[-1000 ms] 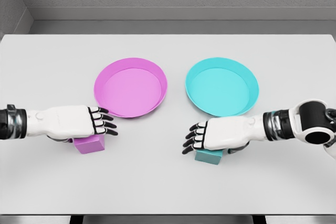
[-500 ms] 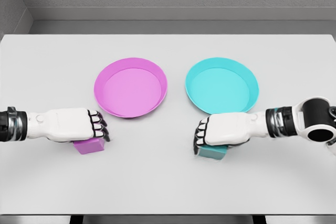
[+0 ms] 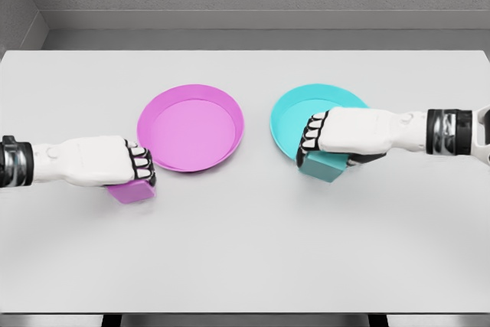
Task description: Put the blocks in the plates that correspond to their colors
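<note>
Left hand (image 3: pixel 96 161) fingers (image 3: pixel 142 166) curl around the pink block (image 3: pixel 132 191), beside the pink plate (image 3: pixel 191 127). Right hand (image 3: pixel 344 129) fingers (image 3: pixel 312 137) clamp the teal block (image 3: pixel 320 165) at the teal plate (image 3: pixel 287 116) rim.

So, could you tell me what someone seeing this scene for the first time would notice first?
Two bright plates sit side by side mid-table: a pink plate on the left and a cyan plate on the right. The right hand holds a teal block at the cyan plate's near rim, while the left hand grips a pink block near the pink plate.

No readable text, labels, brands, numbers or signs on any surface
</note>
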Controlling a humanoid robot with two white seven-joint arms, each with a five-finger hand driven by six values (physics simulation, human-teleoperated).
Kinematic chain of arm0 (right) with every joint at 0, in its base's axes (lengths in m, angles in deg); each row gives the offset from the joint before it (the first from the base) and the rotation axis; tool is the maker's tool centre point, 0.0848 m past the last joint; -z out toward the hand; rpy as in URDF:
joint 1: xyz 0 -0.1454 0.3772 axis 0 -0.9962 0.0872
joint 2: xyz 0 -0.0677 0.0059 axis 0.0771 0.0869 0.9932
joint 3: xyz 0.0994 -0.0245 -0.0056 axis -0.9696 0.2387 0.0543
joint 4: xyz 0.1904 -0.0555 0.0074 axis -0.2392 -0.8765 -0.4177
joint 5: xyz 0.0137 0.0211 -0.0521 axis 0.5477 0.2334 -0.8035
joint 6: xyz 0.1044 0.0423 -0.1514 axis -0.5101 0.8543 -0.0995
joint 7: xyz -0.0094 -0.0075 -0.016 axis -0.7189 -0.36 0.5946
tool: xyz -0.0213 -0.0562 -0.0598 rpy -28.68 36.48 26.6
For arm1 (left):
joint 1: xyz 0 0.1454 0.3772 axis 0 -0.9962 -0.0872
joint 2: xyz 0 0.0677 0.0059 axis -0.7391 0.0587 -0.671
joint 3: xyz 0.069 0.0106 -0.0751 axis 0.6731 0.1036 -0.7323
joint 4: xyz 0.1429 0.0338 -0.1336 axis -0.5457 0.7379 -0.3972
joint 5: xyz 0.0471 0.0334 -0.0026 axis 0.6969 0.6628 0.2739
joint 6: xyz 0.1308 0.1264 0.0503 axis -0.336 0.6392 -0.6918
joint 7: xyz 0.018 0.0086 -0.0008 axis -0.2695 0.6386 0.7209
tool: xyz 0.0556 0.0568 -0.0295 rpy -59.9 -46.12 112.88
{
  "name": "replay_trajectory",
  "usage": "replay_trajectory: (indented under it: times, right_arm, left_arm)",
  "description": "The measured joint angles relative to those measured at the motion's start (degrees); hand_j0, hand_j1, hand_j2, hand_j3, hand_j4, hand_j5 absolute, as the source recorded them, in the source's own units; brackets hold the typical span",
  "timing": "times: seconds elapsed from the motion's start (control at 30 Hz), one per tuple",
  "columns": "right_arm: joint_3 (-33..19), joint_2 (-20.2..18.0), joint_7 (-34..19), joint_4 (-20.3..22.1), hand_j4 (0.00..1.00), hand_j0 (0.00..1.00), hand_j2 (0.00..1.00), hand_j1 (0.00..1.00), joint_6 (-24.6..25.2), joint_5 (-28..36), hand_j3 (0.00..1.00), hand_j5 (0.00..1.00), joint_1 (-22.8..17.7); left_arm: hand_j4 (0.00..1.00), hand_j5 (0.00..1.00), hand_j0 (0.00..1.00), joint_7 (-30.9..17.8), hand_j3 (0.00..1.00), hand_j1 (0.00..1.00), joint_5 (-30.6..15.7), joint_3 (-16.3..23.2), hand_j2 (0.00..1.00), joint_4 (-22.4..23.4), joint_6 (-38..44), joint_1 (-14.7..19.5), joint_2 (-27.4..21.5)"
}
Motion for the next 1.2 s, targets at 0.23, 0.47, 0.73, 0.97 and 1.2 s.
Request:
replay_trajectory:
  times: [0.23, 0.47, 0.73, 0.97, 1.2]
  right_arm:
    - [-4.38, 2.07, -0.04, -6.32, 0.55, 0.55, 0.55, 0.55, 0.01, 0.57, 0.55, 0.55, 2.72]
    - [-4.88, 5.90, 0.01, -11.33, 0.57, 0.57, 0.57, 0.57, 0.04, -1.07, 0.57, 0.57, 3.96]
    - [-4.77, 7.43, 0.00, -15.12, 1.00, 1.00, 1.00, 1.00, 0.01, -3.81, 1.00, 1.00, 3.96]
    - [-4.48, 7.37, 0.00, -14.43, 1.00, 1.00, 1.00, 1.00, 0.03, -4.02, 1.00, 1.00, 4.04]
    - [-12.48, 5.10, -0.01, -18.41, 1.00, 1.00, 1.00, 1.00, -0.03, -3.81, 1.00, 1.00, 0.44]
  left_arm:
    - [0.38, 0.38, 0.38, 0.00, 0.38, 0.38, -3.64, -0.37, 0.38, 0.43, 0.02, 4.40, -0.36]
    - [0.38, 0.38, 0.38, -1.99, 0.38, 0.38, -4.73, -0.44, 0.38, 8.74, -0.03, 8.35, 5.85]
    - [0.41, 0.41, 0.41, -6.94, 0.41, 0.41, -4.62, -0.64, 0.41, 19.90, -0.05, 8.70, 19.33]
    - [0.97, 0.97, 0.97, -8.42, 0.97, 0.97, -4.97, -0.76, 0.97, 24.51, -0.05, 9.06, 22.36]
    - [1.00, 1.00, 1.00, -8.59, 1.00, 1.00, -5.61, -1.03, 1.00, 25.26, -0.05, 9.85, 22.65]
